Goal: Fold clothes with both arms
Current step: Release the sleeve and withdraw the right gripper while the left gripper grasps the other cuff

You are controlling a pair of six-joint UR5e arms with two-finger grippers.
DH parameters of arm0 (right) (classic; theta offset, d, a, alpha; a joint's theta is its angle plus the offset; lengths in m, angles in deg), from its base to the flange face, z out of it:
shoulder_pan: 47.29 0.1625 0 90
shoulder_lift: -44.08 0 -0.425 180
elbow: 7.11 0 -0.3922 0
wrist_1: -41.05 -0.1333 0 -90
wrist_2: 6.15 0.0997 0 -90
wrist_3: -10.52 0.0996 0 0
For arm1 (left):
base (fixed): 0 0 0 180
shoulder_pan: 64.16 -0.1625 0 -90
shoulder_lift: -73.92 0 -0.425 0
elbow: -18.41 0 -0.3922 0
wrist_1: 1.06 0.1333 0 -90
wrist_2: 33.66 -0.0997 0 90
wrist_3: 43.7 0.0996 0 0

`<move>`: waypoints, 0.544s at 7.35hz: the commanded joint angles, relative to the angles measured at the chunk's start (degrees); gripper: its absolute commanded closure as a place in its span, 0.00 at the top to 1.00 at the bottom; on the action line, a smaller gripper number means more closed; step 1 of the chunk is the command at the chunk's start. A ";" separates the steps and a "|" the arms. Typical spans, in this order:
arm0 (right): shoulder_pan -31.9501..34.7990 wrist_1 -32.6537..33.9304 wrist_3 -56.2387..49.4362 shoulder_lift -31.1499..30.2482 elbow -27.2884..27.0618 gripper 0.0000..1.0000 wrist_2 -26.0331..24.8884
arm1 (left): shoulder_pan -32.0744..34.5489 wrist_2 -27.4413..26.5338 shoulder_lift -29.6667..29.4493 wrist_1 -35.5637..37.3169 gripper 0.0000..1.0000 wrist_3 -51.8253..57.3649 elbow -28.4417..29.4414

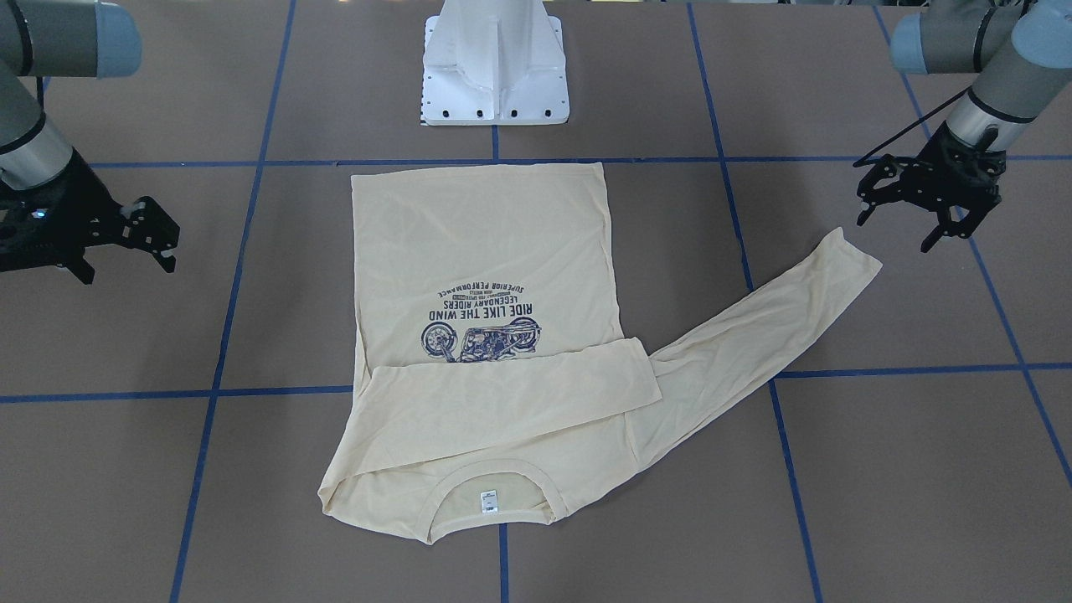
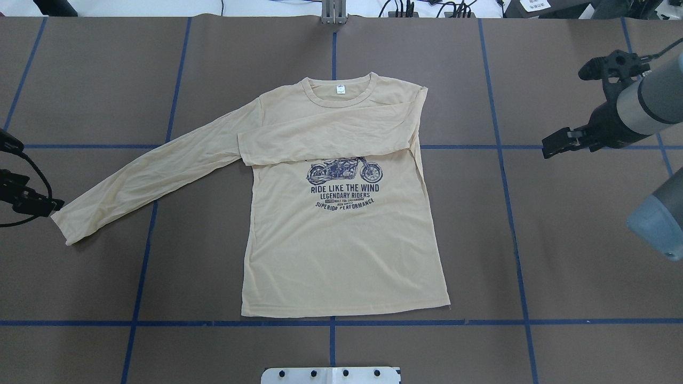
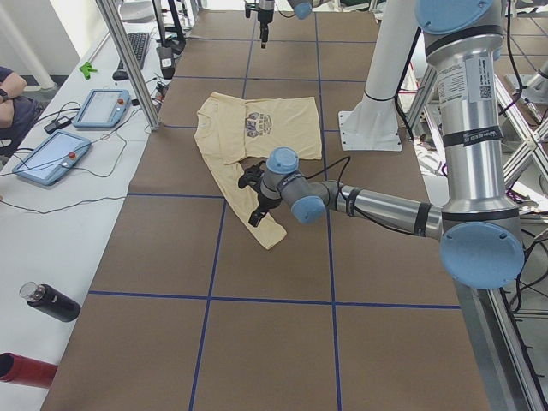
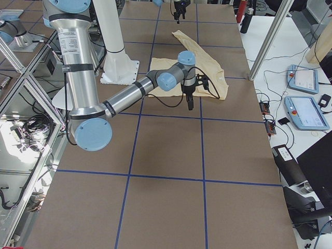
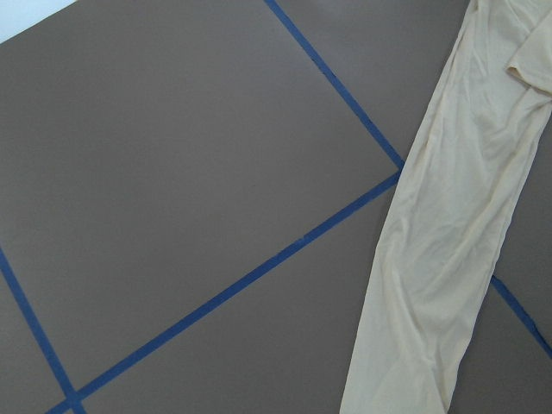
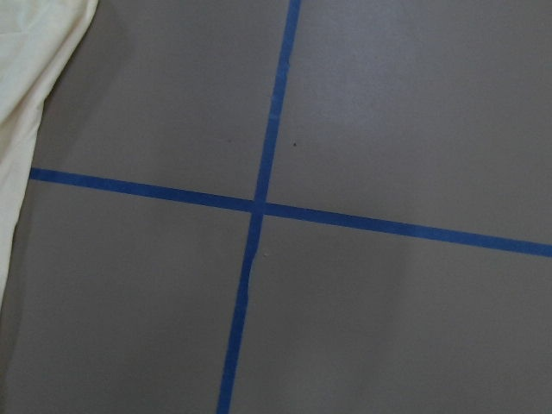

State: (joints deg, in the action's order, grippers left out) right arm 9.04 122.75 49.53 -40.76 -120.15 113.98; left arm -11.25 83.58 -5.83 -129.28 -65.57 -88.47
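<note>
The cream long-sleeved shirt (image 1: 486,260) lies flat and print-up in the middle of the table, also seen from overhead (image 2: 341,240). One sleeve is folded across the chest (image 2: 325,138). The other sleeve (image 2: 144,176) stretches out toward my left side; it shows in the left wrist view (image 5: 440,259). My left gripper (image 1: 896,230) is open and empty, just above and beside that sleeve's cuff (image 1: 850,260). My right gripper (image 1: 130,264) is open and empty, well clear of the shirt on the other side (image 2: 555,144). The shirt's edge shows in the right wrist view (image 6: 34,52).
The white base pedestal (image 1: 494,67) stands behind the shirt's hem. Blue tape lines (image 1: 260,159) grid the brown table. In the exterior left view, tablets (image 3: 103,107), a metal post (image 3: 128,60) and bottles (image 3: 51,301) sit along the operators' side.
</note>
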 commanded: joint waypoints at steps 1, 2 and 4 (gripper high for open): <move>0.71 -4.01 -0.78 -3.22 0.19 1.00 0.54 | -3.68 -1.40 0.03 -4.03 1.00 -1.07 4.63; 0.71 -4.01 -0.69 -3.14 0.19 1.00 0.54 | -4.56 -1.40 0.03 -9.89 1.00 -2.81 8.58; 0.71 -4.01 -0.42 -3.05 0.19 1.00 0.45 | -7.62 -1.67 0.03 -12.59 1.00 -7.05 9.41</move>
State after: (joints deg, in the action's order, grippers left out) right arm 9.73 118.80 48.94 -43.84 -119.97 114.50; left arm -16.86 82.06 -5.80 -140.02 -70.78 -79.98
